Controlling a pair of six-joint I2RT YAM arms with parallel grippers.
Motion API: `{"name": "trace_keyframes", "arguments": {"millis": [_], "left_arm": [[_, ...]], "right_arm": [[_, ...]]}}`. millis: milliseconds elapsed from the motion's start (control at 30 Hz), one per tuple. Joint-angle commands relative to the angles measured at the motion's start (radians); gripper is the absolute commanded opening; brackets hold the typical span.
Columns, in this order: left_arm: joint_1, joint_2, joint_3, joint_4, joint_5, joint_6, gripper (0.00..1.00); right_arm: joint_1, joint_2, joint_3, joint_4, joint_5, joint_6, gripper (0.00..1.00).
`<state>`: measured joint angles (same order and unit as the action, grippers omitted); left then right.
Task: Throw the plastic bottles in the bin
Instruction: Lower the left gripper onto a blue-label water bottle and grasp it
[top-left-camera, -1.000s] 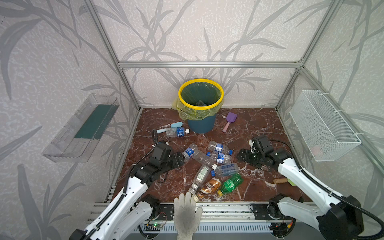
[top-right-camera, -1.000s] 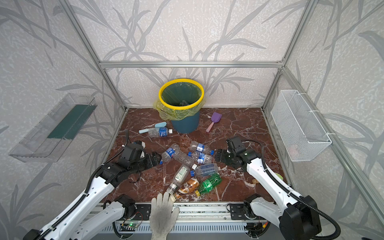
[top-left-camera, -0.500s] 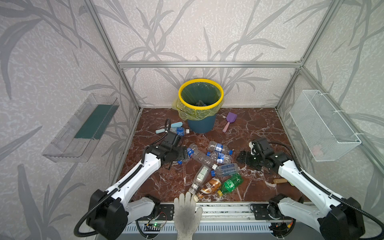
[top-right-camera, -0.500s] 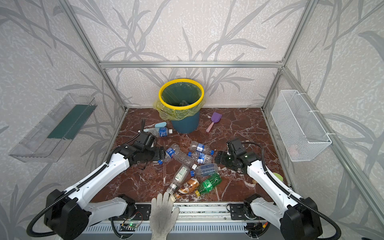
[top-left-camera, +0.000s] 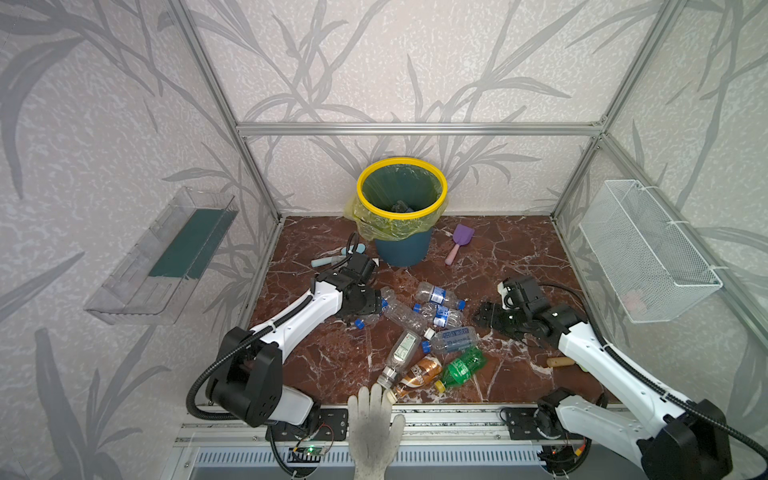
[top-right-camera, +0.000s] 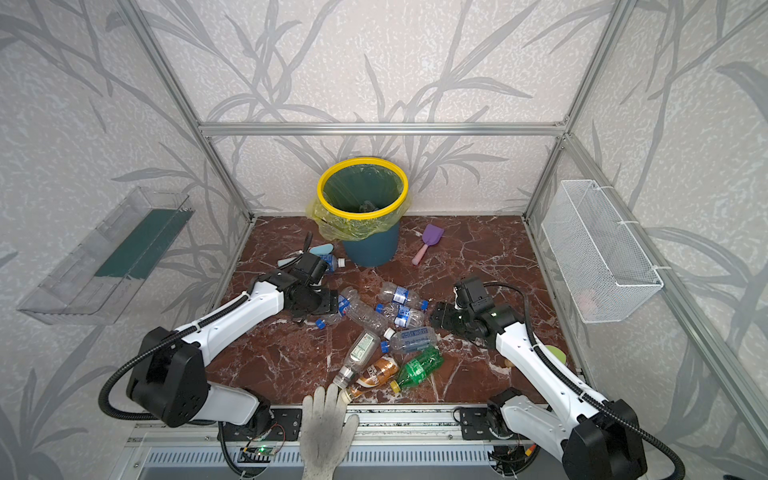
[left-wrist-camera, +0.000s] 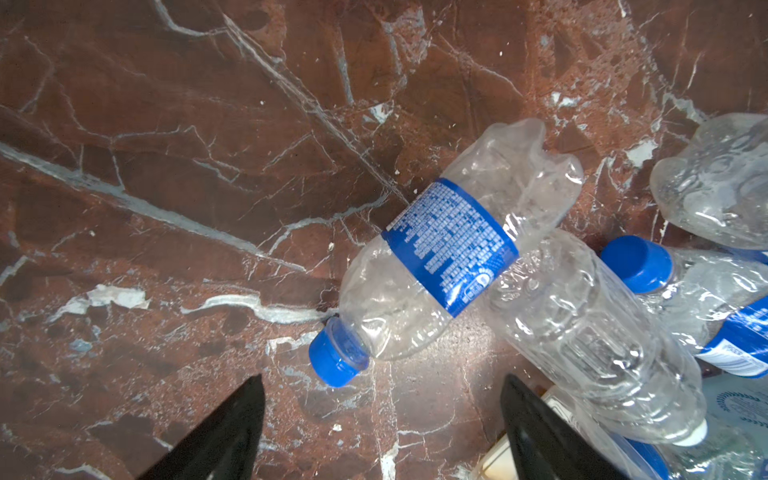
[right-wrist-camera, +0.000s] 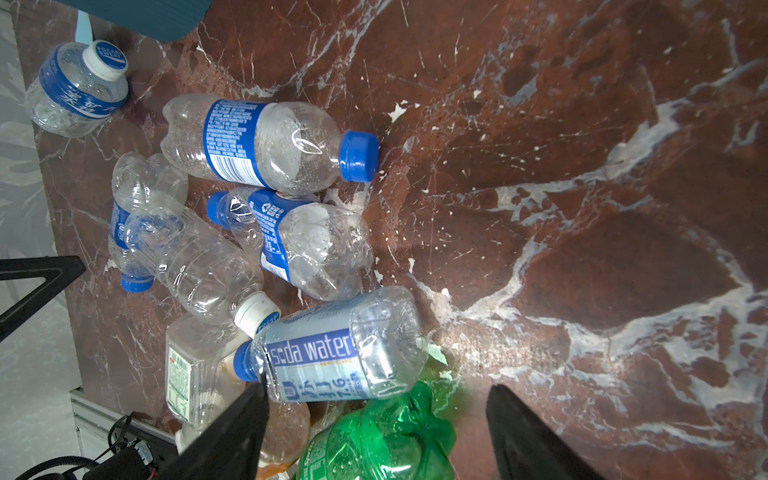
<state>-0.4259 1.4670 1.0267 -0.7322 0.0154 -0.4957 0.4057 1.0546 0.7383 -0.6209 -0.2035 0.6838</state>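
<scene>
Hovering my left pincer (left-wrist-camera: 381, 378), jaws wide, empty, beside cap of crumpled blue-label bottle (left-wrist-camera: 449, 245) lying on surface (left-wrist-camera: 166, 166) in front of bin (top-left-camera: 401, 253). Right pincer (right-wrist-camera: 376, 388) wide, empty, near soda water bottle (right-wrist-camera: 332, 357), farther from bin. Spread to straddle bottle bodies, I judge.

Both top views bright, light even, from above. Frame bars (top-left-camera: 415, 129) lean outward near edges: wide lens bend. Soft small shadow under bin (top-left-camera: 401, 253). Tabletop (top-left-camera: 498, 257) shiny, pale glints. Wrist views sharp in middle. Plastic bottles (left-wrist-camera: 449, 245) sparkle, white glare spots. Left end effector (left-wrist-camera: 381, 380) black, no detail, bit fuzzy, close to camera. Right wrist view: bright patch on tabletop beside bottles.
</scene>
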Motion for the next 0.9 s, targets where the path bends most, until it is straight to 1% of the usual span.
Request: {"name": "trace_keyframes", "arguments": {"millis": [0, 200, 367, 600, 767, 867], "left_arm": [[0.000, 0.029, 0.035, 0.010, -0.026, 0.036, 0.88], [-0.002, 0.102, 0.073, 0.028, -0.022, 0.052, 0.88], [-0.009, 0.170, 0.103, 0.042, -0.015, 0.057, 0.86], [-0.022, 0.248, 0.137, 0.060, 0.000, 0.057, 0.84], [-0.024, 0.288, 0.146, 0.059, -0.004, 0.057, 0.78], [-0.024, 0.298, 0.134, 0.054, -0.021, 0.048, 0.70]], "right_arm": [[-0.001, -0.012, 0.004, -0.002, 0.001, -0.018, 0.83], [-0.001, -0.009, 0.009, -0.005, 0.013, -0.025, 0.83], [-0.003, -0.004, 0.014, -0.006, 0.015, -0.032, 0.83], [-0.005, -0.007, 0.000, -0.006, 0.022, -0.035, 0.82], [-0.008, -0.005, -0.009, 0.002, 0.017, -0.035, 0.82], [-0.008, -0.001, -0.008, 0.005, 0.017, -0.038, 0.82]]}}
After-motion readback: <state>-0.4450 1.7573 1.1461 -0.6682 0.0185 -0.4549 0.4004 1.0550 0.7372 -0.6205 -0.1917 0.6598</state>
